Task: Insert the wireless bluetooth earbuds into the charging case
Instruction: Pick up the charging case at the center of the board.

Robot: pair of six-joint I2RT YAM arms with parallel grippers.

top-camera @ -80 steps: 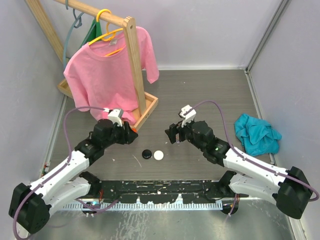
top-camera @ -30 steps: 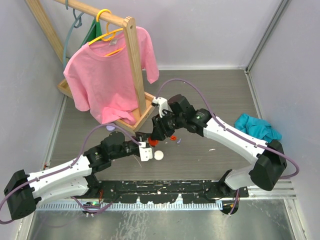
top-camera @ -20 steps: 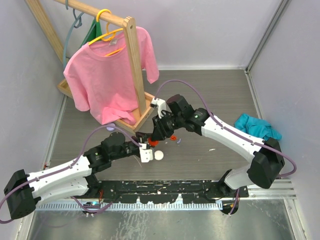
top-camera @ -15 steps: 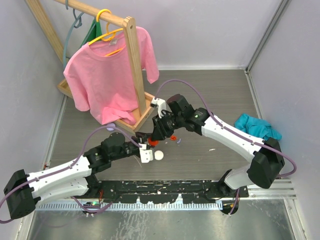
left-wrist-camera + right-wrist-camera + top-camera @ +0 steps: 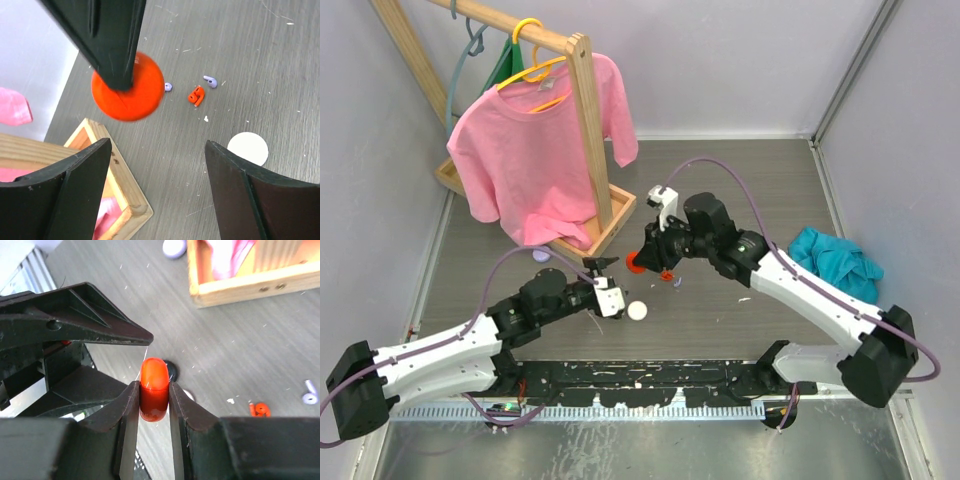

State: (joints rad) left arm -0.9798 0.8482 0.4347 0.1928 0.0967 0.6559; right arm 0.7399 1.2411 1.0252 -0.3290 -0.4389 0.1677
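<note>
My right gripper is shut on an orange-red round charging case, held on edge above the table. From overhead the case hangs in the right gripper, just right of my left gripper. The left gripper is open and empty, with the case ahead of it. On the table lie an orange-red earbud and two purple earbuds. A white round case and a black one rest below.
A wooden rack base with a pink shirt stands at the back left. A purple round piece lies by its corner. A teal cloth is bunched at the right.
The left gripper has opened and let go of the orange-red case. The right gripper closed on the case and drew it up and to the right, away from the left gripper.
</note>
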